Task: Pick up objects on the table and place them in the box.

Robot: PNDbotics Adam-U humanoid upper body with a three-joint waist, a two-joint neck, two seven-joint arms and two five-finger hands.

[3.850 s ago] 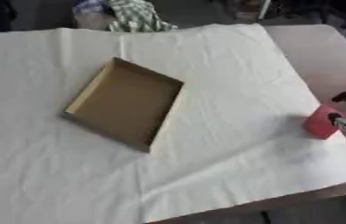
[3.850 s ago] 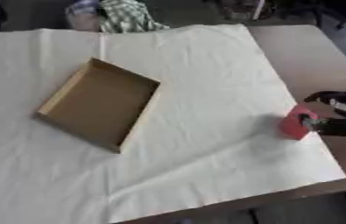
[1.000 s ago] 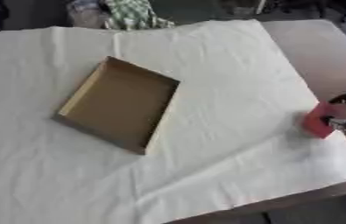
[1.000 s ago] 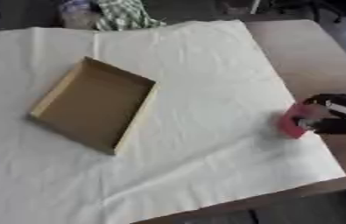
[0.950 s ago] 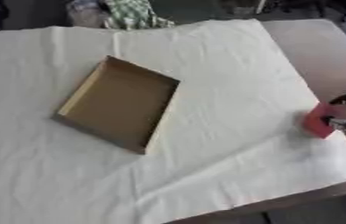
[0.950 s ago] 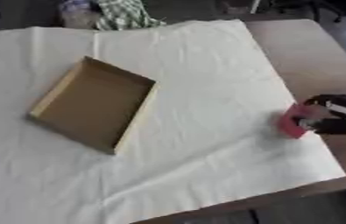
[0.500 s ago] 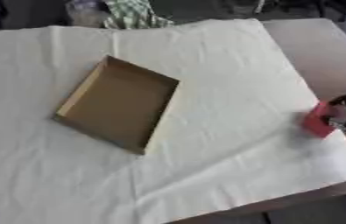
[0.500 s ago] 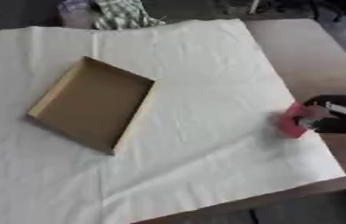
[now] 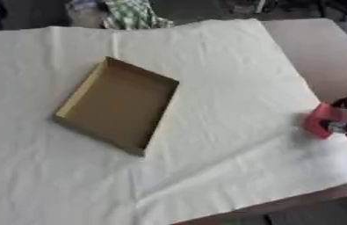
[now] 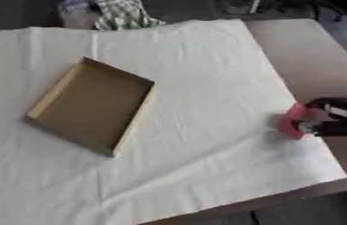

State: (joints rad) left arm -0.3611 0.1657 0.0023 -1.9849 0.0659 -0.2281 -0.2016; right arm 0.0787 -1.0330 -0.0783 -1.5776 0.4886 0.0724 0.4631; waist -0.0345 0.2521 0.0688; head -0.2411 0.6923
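At the right edge of the frame, a red object (image 10: 292, 121) sits on the white cloth (image 10: 199, 79) with the robot's right hand (image 10: 336, 117) clasped around it, well apart from the shallow cardboard box (image 10: 92, 104) lying left of centre.

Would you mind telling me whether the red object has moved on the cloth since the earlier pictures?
No. The red object sits at the white cloth's right edge as before, with the right hand against it.
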